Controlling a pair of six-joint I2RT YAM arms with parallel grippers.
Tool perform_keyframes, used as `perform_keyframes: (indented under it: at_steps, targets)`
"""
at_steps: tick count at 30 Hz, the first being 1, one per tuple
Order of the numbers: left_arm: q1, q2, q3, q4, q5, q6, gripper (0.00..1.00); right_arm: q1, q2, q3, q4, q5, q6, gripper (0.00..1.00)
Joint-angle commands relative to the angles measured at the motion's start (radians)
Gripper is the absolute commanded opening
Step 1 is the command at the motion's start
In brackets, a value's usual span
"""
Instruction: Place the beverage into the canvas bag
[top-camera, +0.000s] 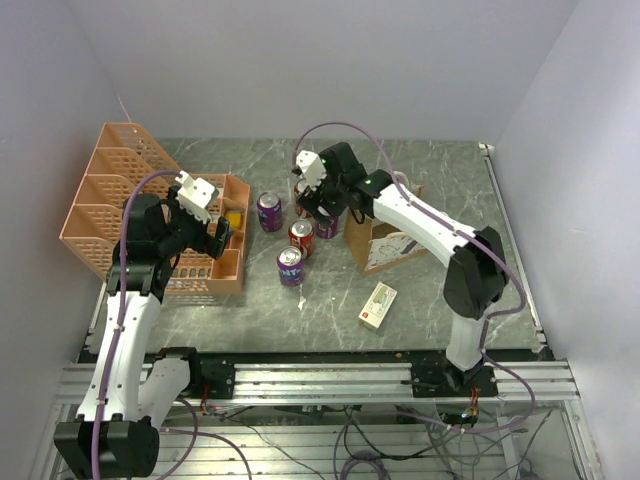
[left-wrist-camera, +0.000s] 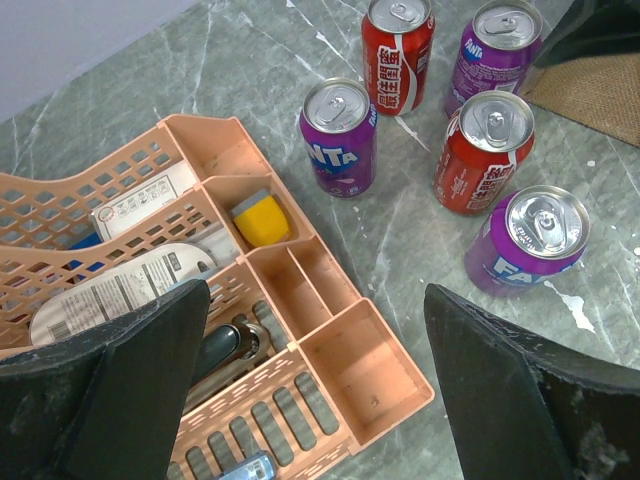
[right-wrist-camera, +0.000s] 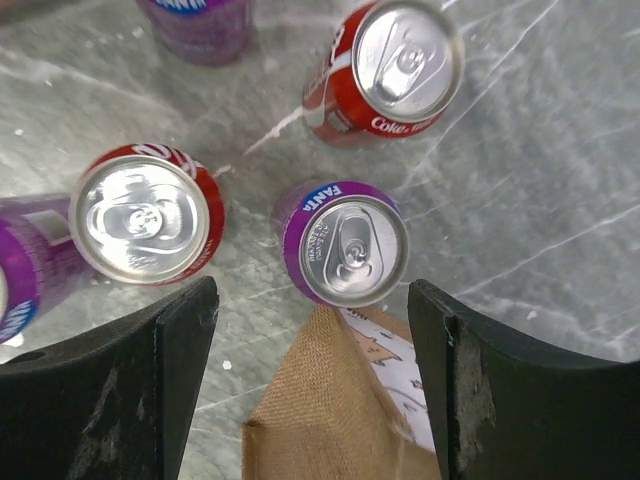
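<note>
Several beverage cans stand in the middle of the table: purple Fanta cans (top-camera: 269, 211) (top-camera: 290, 266) and two red cola cans (top-camera: 301, 237). The tan canvas bag (top-camera: 385, 243), with its white marked side panel, stands just right of them. My right gripper (top-camera: 318, 208) is open above the cans beside the bag. In the right wrist view a purple Fanta can (right-wrist-camera: 345, 243) stands just ahead of my open gripper (right-wrist-camera: 312, 330), with the bag's edge (right-wrist-camera: 335, 410) below, between the fingers. My left gripper (top-camera: 220, 238) is open and empty over the orange rack (left-wrist-camera: 345, 365).
The orange mesh rack (top-camera: 110, 200) fills the left side and holds packets, a yellow item (left-wrist-camera: 258, 218) and tools. A small white and red box (top-camera: 378, 305) lies near the front, right of centre. More cans show in the left wrist view (left-wrist-camera: 485, 150) (left-wrist-camera: 530, 240).
</note>
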Motion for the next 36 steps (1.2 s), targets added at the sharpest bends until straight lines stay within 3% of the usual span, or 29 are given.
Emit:
perform_keyframes:
  at_steps: [1,22,27,36]
  targets:
    - [-0.007,-0.012,0.026,0.001,0.018,0.007,0.99,-0.031,0.057,0.069,-0.031,0.017,0.035,0.77]
    - [-0.007,-0.011,0.002,0.017,0.021,0.007,0.99,-0.139,0.280,0.162,-0.092,-0.249,0.093,0.77]
    - [-0.007,-0.004,0.002,0.020,0.028,0.004,0.99,-0.152,0.300,0.172,-0.077,-0.251,0.106,0.69]
    - [-0.007,0.002,-0.001,0.025,0.037,0.008,0.99,-0.156,0.247,0.218,-0.084,-0.268,0.112,0.43]
